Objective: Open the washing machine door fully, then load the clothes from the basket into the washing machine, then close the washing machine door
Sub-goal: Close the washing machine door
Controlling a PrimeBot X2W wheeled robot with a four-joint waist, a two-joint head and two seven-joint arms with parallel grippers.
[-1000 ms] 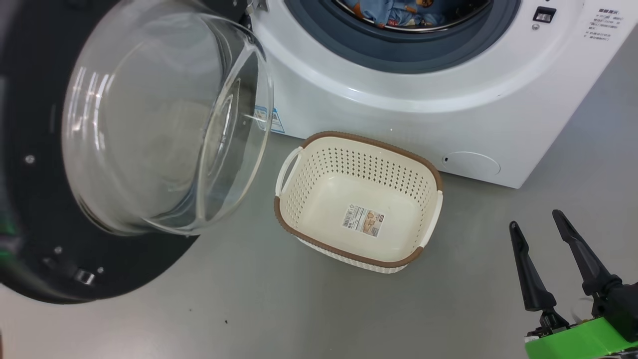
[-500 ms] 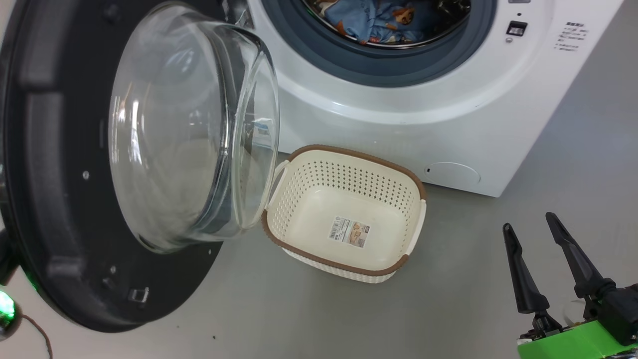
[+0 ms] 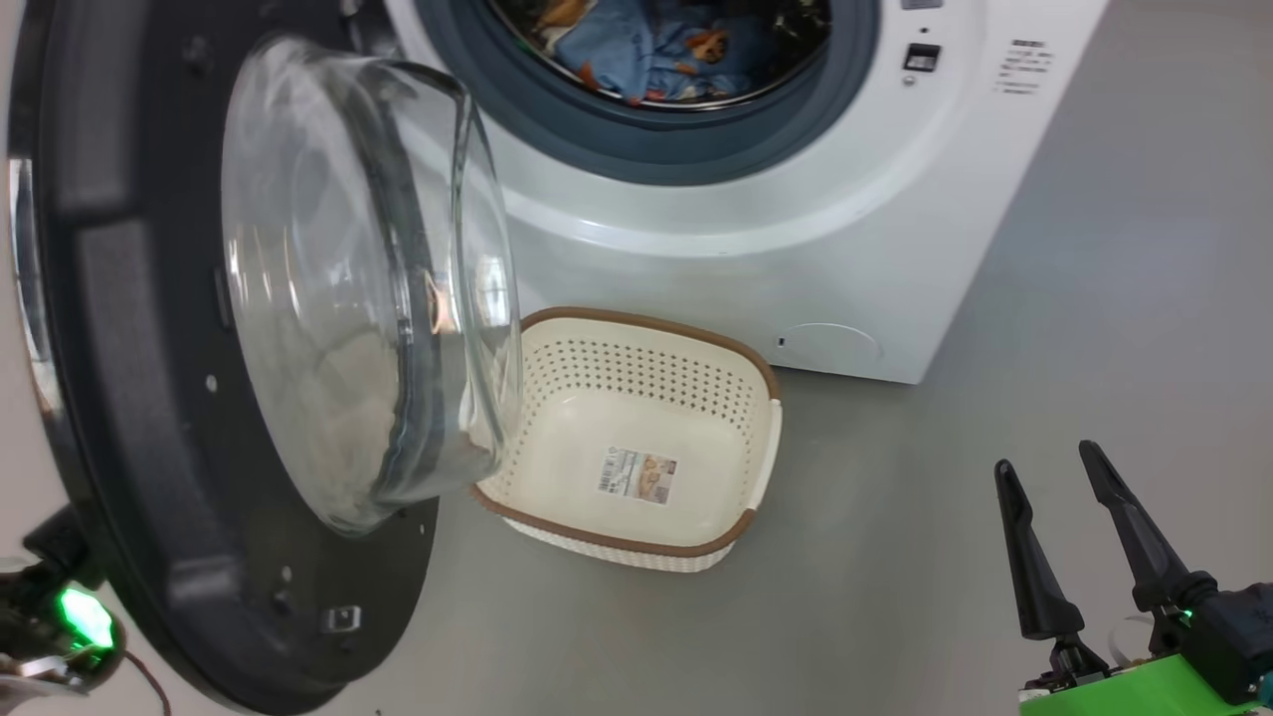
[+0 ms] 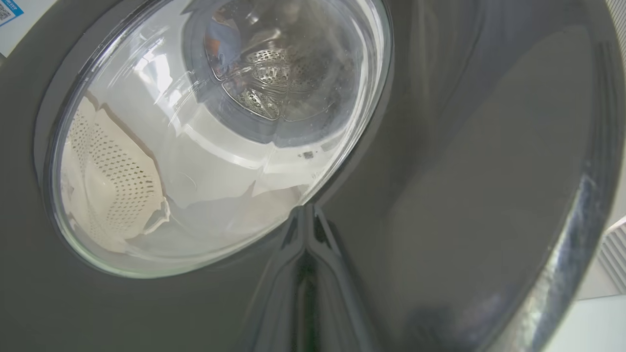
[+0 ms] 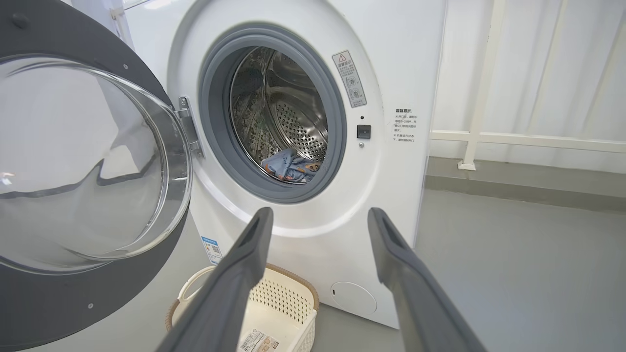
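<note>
Low on the left of the head view, the washing machine door stands swung out on its hinge. Its inner face is turned to the right, and its glass bowl bulges that way, in front of the near-left corner of the basket. The basket sits upright on the floor before the washing machine, long axis roughly parallel to the machine's front, sticker showing on its bottom. The clothes lie in the drum. At lower right the right gripper points up the view, fingers spread and holding nothing.

Along the left wrist view, the left gripper has its fingers pressed together, tips at the door's glossy black outer face just beneath the window's edge.

From the right wrist view, the wide-spread fingers point toward the machine's front below the drum mouth, with the door open at left.
</note>
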